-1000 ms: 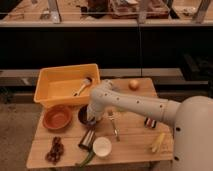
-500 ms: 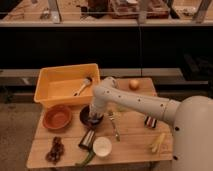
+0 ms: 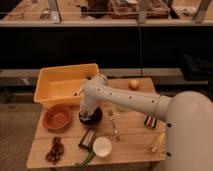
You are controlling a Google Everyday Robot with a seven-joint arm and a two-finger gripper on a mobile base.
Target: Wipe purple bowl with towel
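Dim light, shadowed jaws at bowl [image 3: 98,119]

Gripper [image 3: 88,113] over bowl [image 3: 98,118], tub [image 3: 54,99] behind, dish [image 3: 57,117] left, cup [image 3: 102,146] in front

Gripper [image 3: 90,113] is down at the purple bowl [image 3: 93,120], buried under the arm [image 3: 130,100]; can't tell what it grips. Bowl is partly covered, its dark right side and front show, inside hidden. Robot body [image 3: 192,132] is cut off by the right and bottom edges. Utensil [image 3: 80,91] in the yellow bin [image 3: 57,80] is half hidden behind the arm. Dark packet [image 3: 88,139], dark cluster [image 3: 55,150] and small dark item [image 3: 150,121] are too blurred to identify. Yellow thing [image 3: 157,143] sits tight against the robot body, unclear what it is. Shelf clutter [image 3: 135,6] is cut by the top edge, unreadable.
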